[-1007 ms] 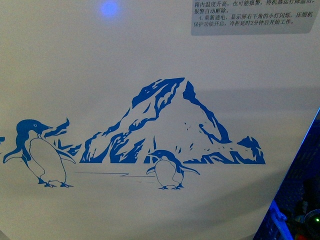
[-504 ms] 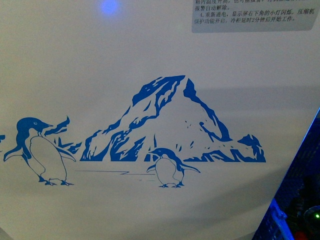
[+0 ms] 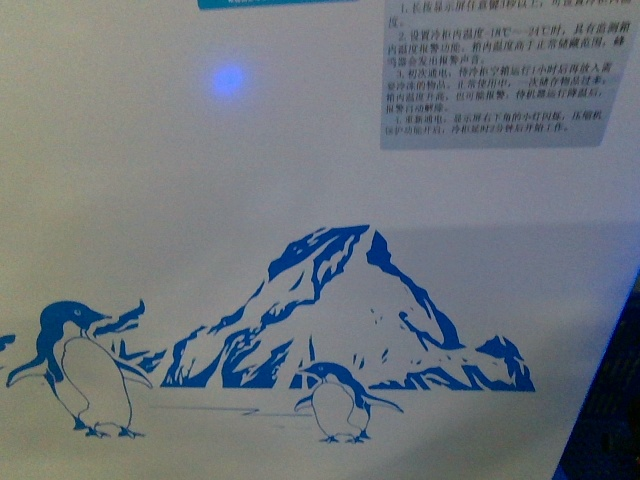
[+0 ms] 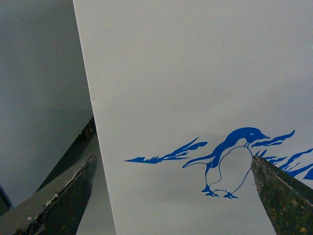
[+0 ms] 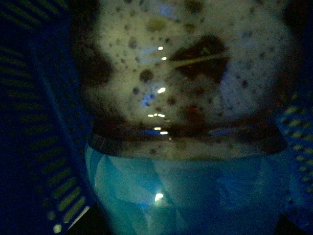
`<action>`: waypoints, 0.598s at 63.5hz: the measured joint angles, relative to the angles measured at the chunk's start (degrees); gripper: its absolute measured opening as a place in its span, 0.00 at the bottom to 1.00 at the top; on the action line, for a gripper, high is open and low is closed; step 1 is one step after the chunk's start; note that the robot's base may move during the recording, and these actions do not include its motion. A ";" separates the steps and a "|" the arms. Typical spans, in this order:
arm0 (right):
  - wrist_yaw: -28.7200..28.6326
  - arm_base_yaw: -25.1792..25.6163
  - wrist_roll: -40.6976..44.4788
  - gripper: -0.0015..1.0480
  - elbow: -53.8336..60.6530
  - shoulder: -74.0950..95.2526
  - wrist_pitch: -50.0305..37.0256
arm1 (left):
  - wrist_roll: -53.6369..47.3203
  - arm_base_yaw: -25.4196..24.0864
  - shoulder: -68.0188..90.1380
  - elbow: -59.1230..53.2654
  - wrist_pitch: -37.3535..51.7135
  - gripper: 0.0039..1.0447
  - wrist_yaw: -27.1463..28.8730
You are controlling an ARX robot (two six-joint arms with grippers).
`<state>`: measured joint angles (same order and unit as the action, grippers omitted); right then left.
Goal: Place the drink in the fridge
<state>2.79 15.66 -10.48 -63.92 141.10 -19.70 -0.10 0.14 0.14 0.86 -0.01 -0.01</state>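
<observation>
Front view: the print (image 3: 340, 310) on the fridge (image 3: 300, 150) is seen lower than before, the left gripper (image 4: 172, 157) is spread wide and empty, the right gripper cannot be judged.

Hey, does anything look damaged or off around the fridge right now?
The fridge panel looks clean and undamaged. Only oddities: the left gripper has chipped, flaking coating on one finger, and the drink looks frothy with bubbles.

fridge (image 3: 300, 160): white wall, blue penguin-mountain print (upright) | drink (image 5: 186, 98): frothy bottle, teal label
</observation>
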 joint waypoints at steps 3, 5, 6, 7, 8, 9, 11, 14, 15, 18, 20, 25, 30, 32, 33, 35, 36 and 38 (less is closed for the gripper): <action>-0.87 0.37 1.09 0.37 1.95 -3.82 -0.35 | -0.02 0.00 0.00 0.00 0.00 0.92 0.00; -1.44 0.61 1.73 0.37 3.17 -6.45 -0.33 | -0.02 0.00 0.00 0.00 0.00 0.92 0.00; -1.77 0.77 2.03 0.37 3.80 -7.76 -0.28 | -0.02 0.00 0.00 0.00 0.00 0.92 -0.02; -2.16 0.87 2.40 0.37 4.50 -9.11 -0.26 | 0.00 0.00 0.00 0.00 0.00 0.92 -0.02; -2.54 0.98 2.73 0.37 5.14 -10.40 -0.24 | -0.02 0.00 0.00 0.00 0.00 0.92 -0.02; -3.19 1.25 3.26 0.37 6.45 -12.96 -0.26 | -0.02 0.00 0.00 0.00 0.00 0.92 -0.02; -4.20 1.62 4.52 0.37 8.55 -16.85 -0.44 | -0.02 0.00 0.00 0.00 0.00 0.92 -0.02; -5.97 2.19 5.92 0.37 11.74 -23.19 -0.28 | 0.00 0.00 0.00 0.00 0.00 0.92 0.00; -6.19 2.34 6.05 0.37 12.35 -24.50 -0.13 | -0.02 0.00 0.00 0.00 0.00 0.92 -0.02; -7.80 2.80 7.21 0.37 14.47 -29.57 0.74 | -0.02 0.00 0.00 0.00 0.00 0.92 0.00; -8.41 3.04 7.72 0.37 15.45 -32.15 1.25 | -0.02 0.00 0.00 0.00 0.00 0.92 -0.02; -10.34 3.65 8.70 0.36 17.70 -39.93 3.04 | 0.00 0.00 0.00 0.00 0.00 0.92 0.00; -12.13 4.24 9.25 0.36 19.04 -46.56 4.42 | -0.02 0.00 0.00 0.00 0.00 0.92 0.00; -12.87 4.48 9.53 0.36 19.50 -49.24 4.85 | -0.02 0.00 0.00 0.00 0.00 0.92 0.00; -13.27 4.59 9.62 0.36 19.67 -50.58 5.09 | -0.02 0.00 0.00 0.00 0.00 0.92 0.00; -14.36 5.01 9.77 0.36 20.02 -54.55 5.97 | -0.02 0.00 0.00 0.00 0.00 0.92 -0.02; -15.06 5.14 9.81 0.36 20.11 -55.84 6.27 | -0.02 0.00 0.00 0.00 0.00 0.92 0.00; -16.06 5.44 9.84 0.36 20.26 -58.47 6.82 | -0.02 0.00 0.00 0.00 0.00 0.92 0.00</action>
<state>-13.28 21.10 -0.64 -43.66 82.63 -12.88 -0.12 0.14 0.14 0.86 -0.01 -0.01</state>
